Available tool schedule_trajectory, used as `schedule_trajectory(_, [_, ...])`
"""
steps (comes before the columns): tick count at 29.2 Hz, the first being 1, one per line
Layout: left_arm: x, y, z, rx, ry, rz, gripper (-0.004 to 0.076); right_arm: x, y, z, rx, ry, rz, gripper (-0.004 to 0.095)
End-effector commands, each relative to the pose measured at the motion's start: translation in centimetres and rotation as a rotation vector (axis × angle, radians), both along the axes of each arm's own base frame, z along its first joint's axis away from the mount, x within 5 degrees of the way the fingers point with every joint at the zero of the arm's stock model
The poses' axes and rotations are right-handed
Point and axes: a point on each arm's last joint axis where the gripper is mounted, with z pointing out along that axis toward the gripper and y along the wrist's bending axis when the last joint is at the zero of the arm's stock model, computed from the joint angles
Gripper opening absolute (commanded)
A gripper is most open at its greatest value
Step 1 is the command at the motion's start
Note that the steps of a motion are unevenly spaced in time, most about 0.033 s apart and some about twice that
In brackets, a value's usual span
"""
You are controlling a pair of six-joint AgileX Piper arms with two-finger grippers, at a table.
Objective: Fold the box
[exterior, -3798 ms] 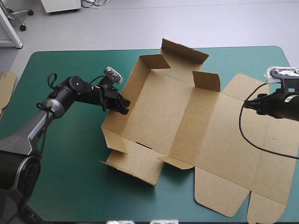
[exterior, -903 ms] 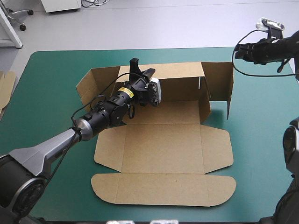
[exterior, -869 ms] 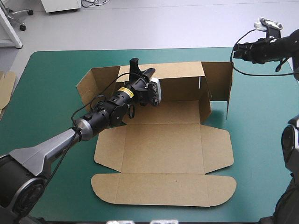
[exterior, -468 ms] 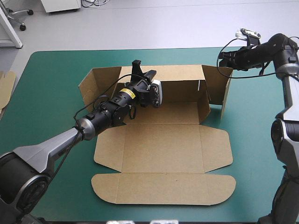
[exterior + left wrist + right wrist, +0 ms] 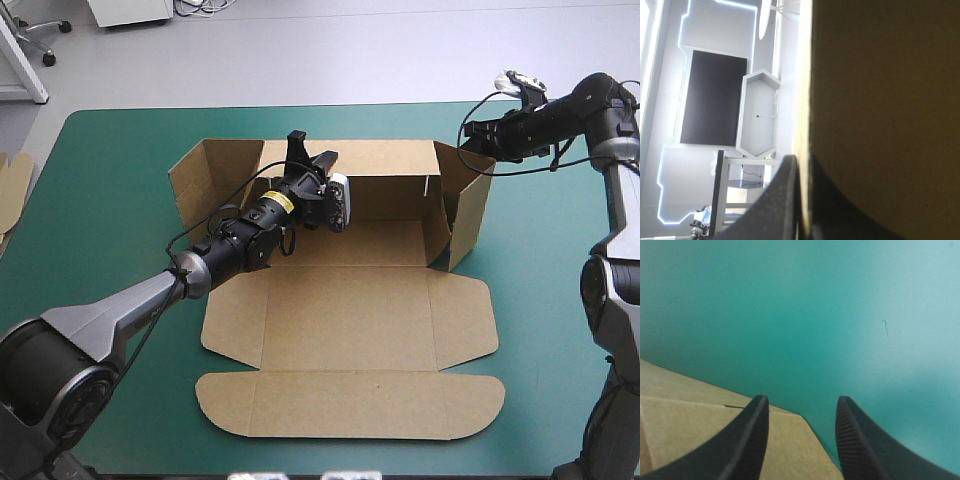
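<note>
The box (image 5: 350, 300) sits mid-worktop (image 5: 110, 200), its lid and rounded front flap lying flat toward the near edge, its back wall (image 5: 385, 190) and both end flaps raised. The left jaws are all but closed on the back wall's top edge, the brown sheet running up between them and one black finger (image 5: 775, 200) showing beside its rim. The right jaws stand moderately apart at the top corner of the right end flap (image 5: 462, 205), with brown board under and between them and bare teal-green worktop ahead; whether they touch the flap I cannot tell.
</note>
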Motion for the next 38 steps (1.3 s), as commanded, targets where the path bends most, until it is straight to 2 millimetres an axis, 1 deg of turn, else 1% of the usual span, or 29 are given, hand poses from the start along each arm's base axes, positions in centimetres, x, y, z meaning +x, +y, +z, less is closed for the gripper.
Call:
schedule_trajectory(1, [-0.3,0.1,2.3,-0.081,-0.042,0.011,-0.0014,-2.2,0.6,4.2,0.035,-0.099,0.036,0.0380])
schedule_trajectory(6, [-0.1,0.1,2.0,-0.090,-0.028,0.018,-0.0014,-3.3,0.8,3.2,0.028,-0.071,0.077,0.0377])
schedule_trajectory(10, [0.0,0.0,1.6,-0.095,-0.012,0.025,-0.0015,-4.2,0.9,2.8,0.029,-0.095,0.079,0.0372])
schedule_trajectory(14, [0.0,0.0,1.6,-0.095,-0.016,0.025,-0.0014,-5.6,1.2,3.2,0.039,-0.156,0.080,0.0372])
schedule_trajectory(17, [0.0,0.0,1.6,-0.095,-0.016,0.025,-0.0014,-6.9,1.4,3.1,0.035,-0.200,0.079,0.0372])
schedule_trajectory(23, [0.0,0.0,1.6,-0.095,-0.016,0.025,-0.0015,-9.4,1.6,2.2,0.029,-0.361,0.032,0.0372])
schedule_trajectory(27, [0.0,0.0,1.6,-0.095,-0.016,0.025,-0.0014,-10.7,1.9,1.1,0.056,-0.438,0.023,0.0369])
schedule_trajectory(31, [0.0,0.0,1.6,-0.095,-0.016,0.025,-0.0015,-11.9,2.1,0.1,0.045,-0.487,0.034,0.0340])
schedule_trajectory(35, [0.0,0.0,1.6,-0.095,-0.016,0.025,-0.0015,-13.0,2.2,-0.6,0.026,-0.525,0.049,0.0332])
schedule_trajectory(38, [0.0,0.0,1.6,-0.096,-0.018,0.025,-0.0015,-13.0,2.2,-0.7,0.024,-0.531,0.051,0.0332])
